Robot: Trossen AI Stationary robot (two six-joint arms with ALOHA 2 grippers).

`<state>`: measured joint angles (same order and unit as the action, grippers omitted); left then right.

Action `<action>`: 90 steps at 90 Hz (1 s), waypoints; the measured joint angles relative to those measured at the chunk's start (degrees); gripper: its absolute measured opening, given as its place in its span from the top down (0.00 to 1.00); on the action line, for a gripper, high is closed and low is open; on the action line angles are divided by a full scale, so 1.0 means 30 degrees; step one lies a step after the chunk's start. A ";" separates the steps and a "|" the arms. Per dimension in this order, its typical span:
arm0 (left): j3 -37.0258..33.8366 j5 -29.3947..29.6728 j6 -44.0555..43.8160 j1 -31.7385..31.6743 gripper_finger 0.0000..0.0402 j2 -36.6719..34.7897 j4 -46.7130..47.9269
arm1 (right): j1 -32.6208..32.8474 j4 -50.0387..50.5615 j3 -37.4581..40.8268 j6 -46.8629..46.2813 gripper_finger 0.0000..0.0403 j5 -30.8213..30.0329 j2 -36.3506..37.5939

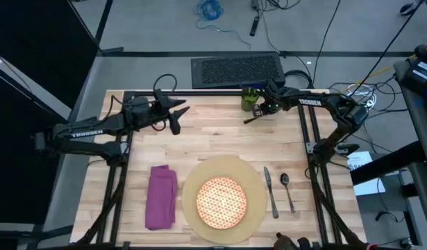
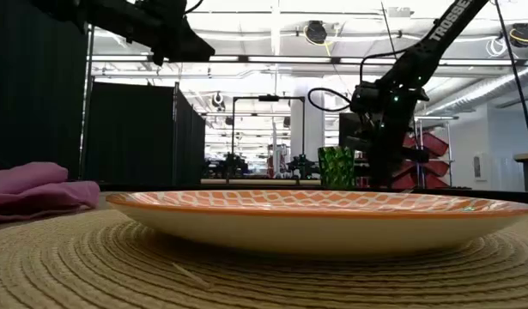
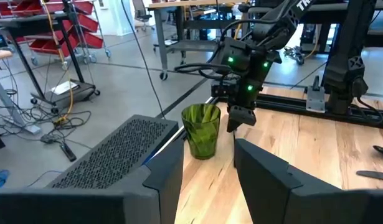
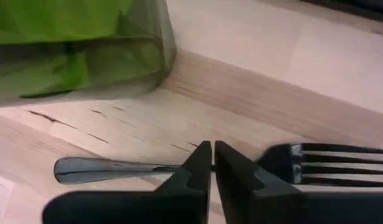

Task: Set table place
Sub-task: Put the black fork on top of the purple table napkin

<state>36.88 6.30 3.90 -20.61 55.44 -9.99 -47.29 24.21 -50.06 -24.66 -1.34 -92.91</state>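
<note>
"TROSSEN" is showing in white on both arms, and that is all the writing there is to read. Counting the setting on the table [image 1: 199,139]: one tan mat [image 1: 249,182], one orange-and-white plate [image 1: 222,201] sitting in its middle, one purple napkin [image 1: 162,196] lying just left of the mat, one knife [image 1: 271,192] and one spoon [image 1: 287,191] side by side to its right. One green cup [image 1: 250,97] is standing upright at the far edge, well apart from the rest. One fork [image 4: 179,167] is over there too (near the cup, not with the other cutlery). The right gripper [image 1: 263,111] is hovering low just beside the cup, and its fingers are pinching together on the fork's handle, the tines sticking out to one side. The left gripper [image 1: 177,117] is waiting above the far left part of the table, its fingers spread and holding nothing.
</note>
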 joint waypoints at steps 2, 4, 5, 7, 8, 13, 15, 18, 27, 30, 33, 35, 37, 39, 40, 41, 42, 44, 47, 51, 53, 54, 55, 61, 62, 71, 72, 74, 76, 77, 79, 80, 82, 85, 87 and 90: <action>0.0000 0.0001 0.0000 0.0003 0.67 0.0000 0.0002 | 0.0000 -0.0009 0.0000 0.0028 1.00 0.0000 -0.0054; 0.0000 0.0002 0.0000 0.0003 0.67 0.0000 -0.0003 | 0.0000 -0.0018 -0.0002 0.0053 1.00 0.0000 -0.0150; 0.0000 -0.0003 0.0000 0.0003 0.67 0.0000 -0.0003 | 0.0000 -0.0023 -0.0006 0.0082 1.00 0.0000 -0.0211; 0.0000 0.0001 0.0000 0.0003 0.67 0.0000 -0.0003 | 0.0000 -0.0016 -0.0007 0.0101 1.00 -0.0006 -0.0364; 0.0000 0.0002 0.0000 0.0003 0.67 0.0000 0.0000 | 0.0000 -0.0011 -0.0007 0.0101 1.00 -0.0002 -0.0462; 0.0000 -0.0002 0.0000 -0.0004 0.67 0.0000 -0.0003 | 0.0000 0.0011 -0.0007 0.0107 1.00 -0.0005 -0.0951; 0.0000 -0.0005 0.0000 0.0003 0.67 0.0000 -0.0003 | 0.0000 -0.0010 -0.0007 0.0143 1.00 -0.0006 -0.1118; 0.0000 0.0002 0.0000 0.0003 0.67 0.0000 -0.0003 | 0.0000 -0.0024 -0.0008 0.0182 1.00 -0.0022 -0.1338; 0.0000 -0.0003 -0.0001 0.0002 0.67 0.0000 0.0004 | 0.0045 0.0037 -0.0095 0.0300 1.00 0.0041 -0.1596; 0.0000 -0.0002 0.0000 0.0003 0.67 0.0000 0.0018 | 0.0135 0.0172 -0.0102 0.0312 1.00 0.0057 -0.1597; 0.0000 -0.0003 0.0000 0.0001 0.67 0.0000 0.0029 | 0.0263 0.0333 -0.0102 0.0314 1.00 0.0035 -0.1544; 0.0000 0.0000 0.0000 -0.0004 0.67 0.0000 0.0033 | 0.0359 0.0461 -0.0102 0.0320 1.00 0.0029 -0.1483; 0.0000 0.0002 0.0000 -0.0004 0.67 0.0000 0.0040 | 0.0478 0.0667 -0.0102 0.0320 1.00 0.0051 -0.1406; 0.0000 0.0002 0.0008 -0.0002 0.67 0.0000 0.0052 | 0.0628 0.1001 -0.0101 0.0319 1.00 0.0125 -0.1324; 0.0000 0.0002 0.0020 0.0003 0.67 0.0000 0.0054 | 0.0734 0.1161 -0.0092 0.0314 1.00 0.0145 -0.1261; 0.0000 -0.0002 0.0037 0.0003 0.67 0.0000 0.0051 | 0.0845 0.1356 -0.0079 0.0307 1.00 0.0164 -0.1191; 0.0000 -0.0005 0.0068 0.0003 0.67 0.0000 0.0049 | 0.0958 0.1580 -0.0065 0.0297 1.00 0.0184 -0.1116; 0.0000 -0.0002 0.0194 0.0000 0.67 0.0000 0.0055 | 0.1222 0.2118 -0.0053 0.0265 1.00 0.0288 -0.0964; 0.0000 0.0002 0.0318 -0.0004 0.67 0.0000 0.0070 | 0.1638 0.2866 -0.0007 0.0218 1.00 0.0475 -0.0756; 0.0000 -0.0002 0.0334 -0.0004 0.67 0.0000 0.0084 | 0.2281 0.3920 0.0024 0.0147 1.00 0.0911 -0.0453; 0.0000 -0.0003 0.0335 0.0003 0.67 0.0000 0.0085 | 0.2615 0.4428 0.0035 0.0145 1.00 0.1078 -0.0285; 0.0000 -0.0005 0.0335 0.0003 0.67 0.0000 0.0087 | 0.2784 0.4658 0.0036 0.0145 1.00 0.1114 -0.0191; 0.0000 -0.0005 0.0335 0.0003 0.67 0.0000 0.0093 | 0.2952 0.4866 0.0036 0.0145 1.00 0.1130 -0.0093; 0.0000 -0.0412 0.0328 -0.0006 0.67 0.0000 0.0198 | 0.3849 0.5627 0.0036 0.0053 1.00 0.0773 0.0710; 0.0000 -0.0591 0.0328 -0.0011 0.67 0.0000 0.0227 | 0.3993 0.5697 0.0036 0.0015 1.00 0.0559 0.0896; 0.0000 -0.2897 0.0320 0.0004 0.67 0.0000 0.0281 | 0.4974 0.5838 -0.0181 -0.0628 1.00 -0.1095 0.3004; 0.0000 -0.3042 0.0315 0.0011 0.67 0.0000 0.0281 | 0.5045 0.5833 -0.0266 -0.0703 1.00 -0.1198 0.3302; 0.0000 -0.3175 0.0309 0.0015 0.67 0.0008 0.0281 | 0.5202 0.5789 -0.0464 -0.0817 1.00 -0.1365 0.3900; 0.0000 -0.3154 0.0225 0.0018 0.67 0.0062 0.0254 | 0.5355 0.5752 -0.0658 -0.0900 1.00 -0.1473 0.4532; 0.0000 -0.3113 0.0133 0.0018 0.67 0.0110 0.0220 | 0.5430 0.5753 -0.0744 -0.0944 1.00 -0.1520 0.4861; 0.0009 -0.2960 -0.0110 0.0018 0.67 0.0235 0.0135 | 0.5603 0.5825 -0.0892 -0.1037 1.00 -0.1639 0.5525; 0.0016 -0.2859 -0.0245 0.0013 0.67 0.0303 0.0106 | 0.5699 0.5898 -0.0954 -0.1094 1.00 -0.1724 0.5870; 0.0022 -0.2654 -0.0570 -0.0002 0.67 0.0437 0.0084 | 0.5921 0.6112 -0.1042 -0.1251 1.00 -0.1950 0.6605; 0.0022 -0.2517 -0.0988 -0.0031 0.67 0.0641 0.0139 | 0.6300 0.6502 -0.1105 -0.1489 1.00 -0.2350 0.7753; 0.0022 -0.2491 -0.1193 -0.0027 0.67 0.0805 0.0182 | 0.6564 0.6768 -0.1107 -0.1631 1.00 -0.2636 0.8529; 0.0033 -0.2502 -0.1476 -0.0006 0.67 0.1152 0.0137 | 0.6961 0.7151 -0.1107 -0.1935 1.00 -0.3083 0.9734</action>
<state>36.98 -1.21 -0.53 -20.63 58.89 -9.58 -26.40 45.67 -53.39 -30.47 -10.59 -63.71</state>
